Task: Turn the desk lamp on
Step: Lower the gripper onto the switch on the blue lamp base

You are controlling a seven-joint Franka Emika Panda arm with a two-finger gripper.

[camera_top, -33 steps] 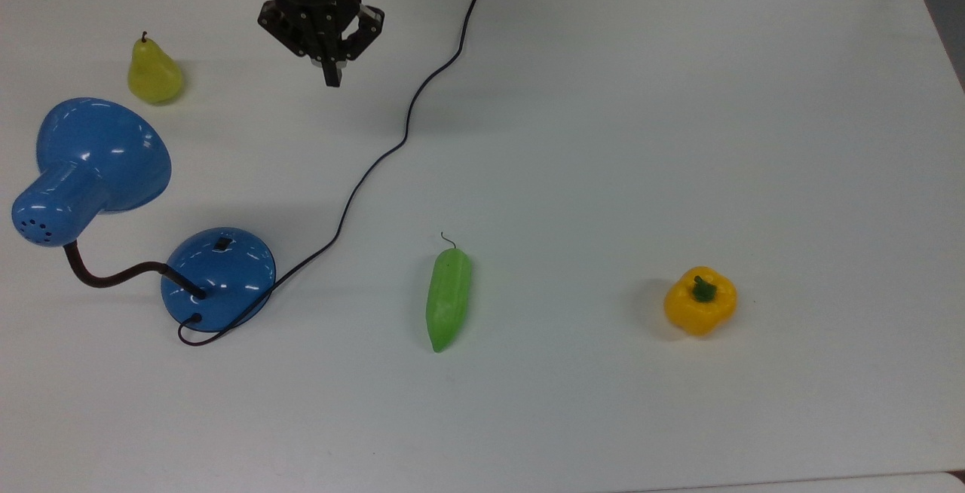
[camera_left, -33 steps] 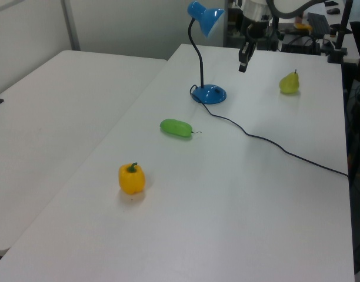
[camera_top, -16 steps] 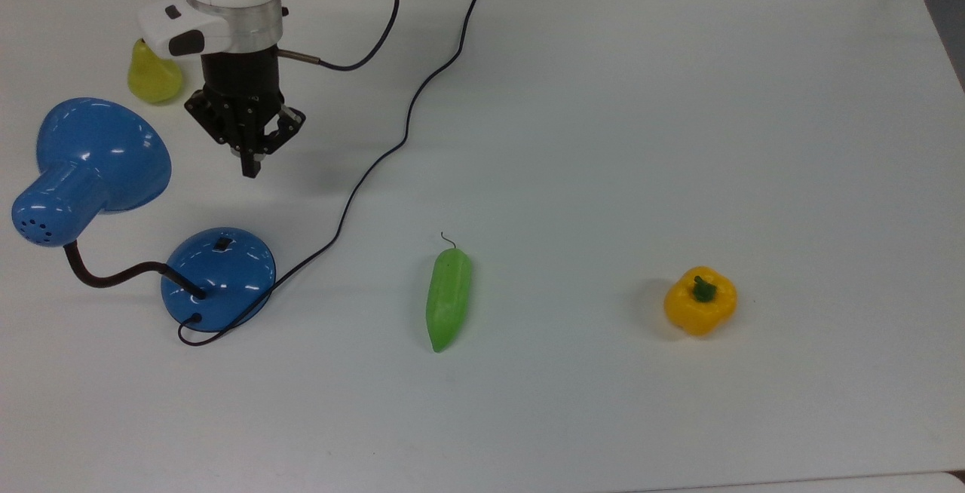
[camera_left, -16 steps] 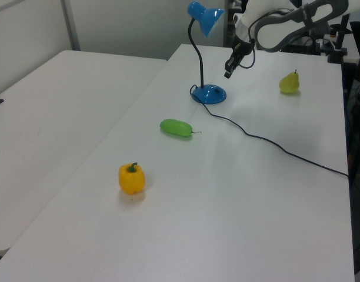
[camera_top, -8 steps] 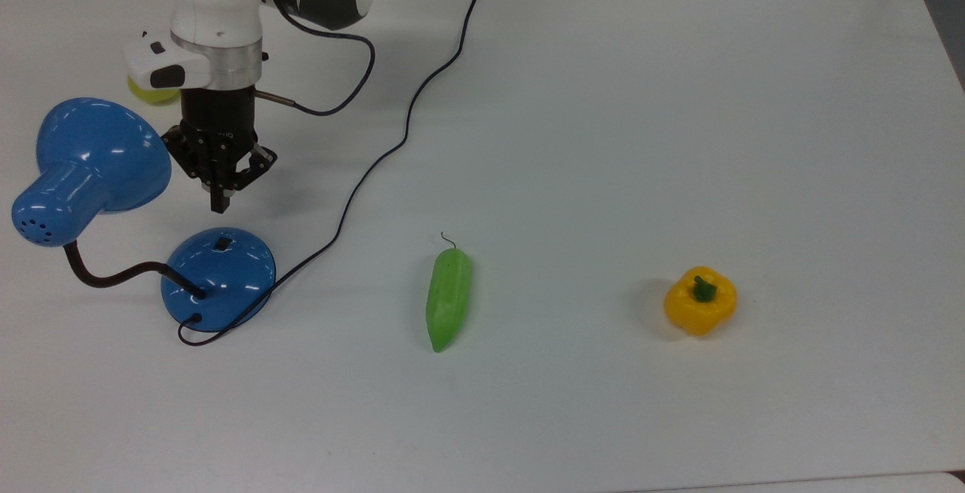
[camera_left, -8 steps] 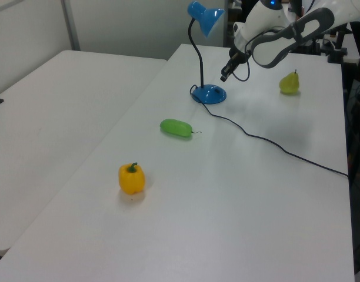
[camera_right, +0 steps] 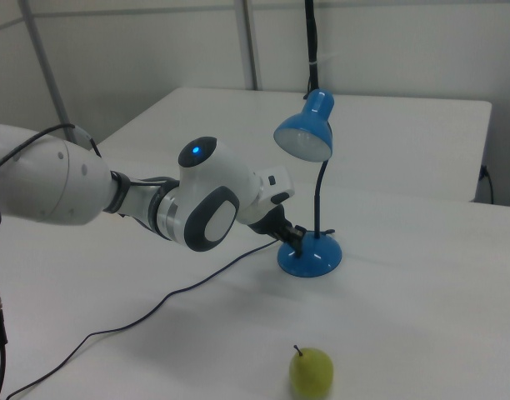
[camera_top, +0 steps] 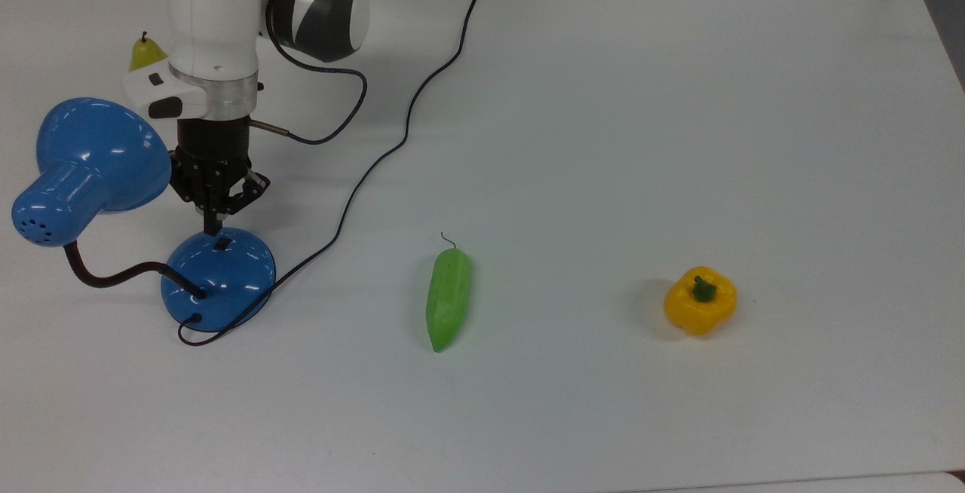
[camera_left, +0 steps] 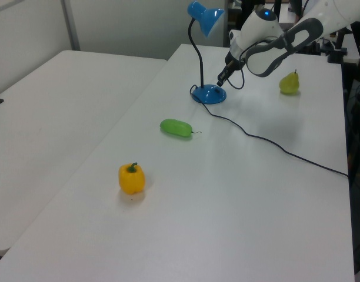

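In the top view, the desk lamp [camera_top: 217,278] stands at the bench's [camera_top: 603,139] left; the cucumber [camera_top: 448,298] lies right of it, the pepper [camera_top: 700,301] farther right.

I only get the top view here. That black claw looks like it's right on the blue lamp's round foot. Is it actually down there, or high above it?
Observer: Down low. In the left view the end effector hangs just over the domed base of the desk lamp, far below the shade. I cannot tell whether it touches.
Operator: Is the lamp glowing?
Observer: The right view shows the opening of the shade; its inside looks dull, with no glow.
Operator: And the pear behind the arm?
Observer: In the right view the pear stands whole and upright, apart from the arm.
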